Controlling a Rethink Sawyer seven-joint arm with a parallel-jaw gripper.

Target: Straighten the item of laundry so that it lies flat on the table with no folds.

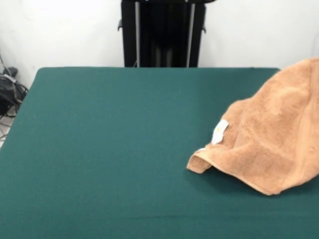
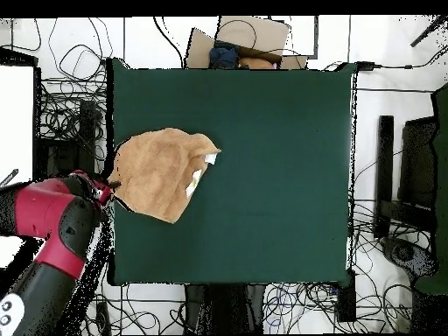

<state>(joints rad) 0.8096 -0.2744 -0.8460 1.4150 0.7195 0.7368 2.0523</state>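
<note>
The peach-orange towel, the item of laundry [image 1: 274, 139], lies crumpled at the right side of the green table [image 1: 109, 149]. Its right part rises toward the picture's edge, and its left corner is curled under beside a small white tag [image 1: 220, 131]. In the overhead view the towel [image 2: 157, 171] sits at the table's [image 2: 280, 157] left edge, with a corner folded over near the tag [image 2: 194, 184]. The red arm's end with the gripper [image 2: 108, 186] is at the towel's left rim. The gripper is closed on the towel, and it is outside the front view.
The black pedestal [image 1: 162, 32] stands behind the table's far edge. Tangled cables [image 2: 61, 96] surround the table on the floor. A cardboard piece [image 2: 249, 35] lies beyond the table's top edge in the overhead view. Dark gear [image 1: 7, 92] sits at the left.
</note>
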